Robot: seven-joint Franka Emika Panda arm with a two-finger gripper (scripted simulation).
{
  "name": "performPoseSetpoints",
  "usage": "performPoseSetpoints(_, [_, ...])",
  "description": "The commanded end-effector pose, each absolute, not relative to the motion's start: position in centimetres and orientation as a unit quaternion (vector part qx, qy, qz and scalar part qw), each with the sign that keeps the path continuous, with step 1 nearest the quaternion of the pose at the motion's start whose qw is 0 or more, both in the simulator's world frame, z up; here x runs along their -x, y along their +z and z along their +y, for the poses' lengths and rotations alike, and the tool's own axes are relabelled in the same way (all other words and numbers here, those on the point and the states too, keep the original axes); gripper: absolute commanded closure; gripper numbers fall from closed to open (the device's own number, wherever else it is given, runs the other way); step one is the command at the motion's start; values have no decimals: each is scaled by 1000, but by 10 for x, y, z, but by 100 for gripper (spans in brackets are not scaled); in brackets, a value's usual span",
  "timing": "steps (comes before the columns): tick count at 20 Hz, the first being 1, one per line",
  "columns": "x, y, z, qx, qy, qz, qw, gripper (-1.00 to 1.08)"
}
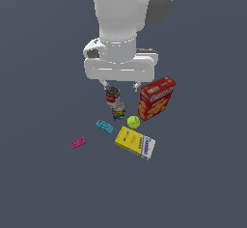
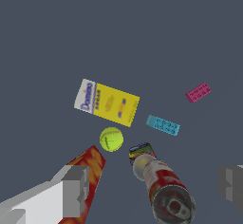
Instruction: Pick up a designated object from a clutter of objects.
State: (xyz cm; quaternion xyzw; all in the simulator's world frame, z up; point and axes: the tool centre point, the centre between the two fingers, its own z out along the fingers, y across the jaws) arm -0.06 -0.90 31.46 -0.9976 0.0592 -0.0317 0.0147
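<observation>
The designated can [image 1: 112, 97], red and white with a dark metal top, stands in the clutter just behind the shorter multicoloured can [image 1: 118, 112]. My gripper [image 1: 120, 86] is open and hangs above and off to one side of it, fingertips still well higher than the can's top. In the wrist view the red-and-white can [image 2: 167, 192] lies between my two grey fingers [image 2: 71, 190], nearer the other finger, and neither pad touches it. The shorter can [image 2: 141, 150] shows just beyond it.
A tall red cracker box [image 1: 155, 98] stands at the exterior view's right of the cans. A tennis ball [image 1: 133, 121], a flat yellow-and-white box [image 1: 134, 142], a cyan brick [image 1: 104, 126] and a pink brick [image 1: 78, 142] lie nearer the front.
</observation>
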Motion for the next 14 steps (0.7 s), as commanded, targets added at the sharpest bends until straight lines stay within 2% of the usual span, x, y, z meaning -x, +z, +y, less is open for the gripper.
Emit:
performPoseSetpoints(1, [10, 304, -15, 996, -28, 88, 13, -92])
performPoseSetpoints(14, [78, 239, -44, 964, -9, 265, 4, -92])
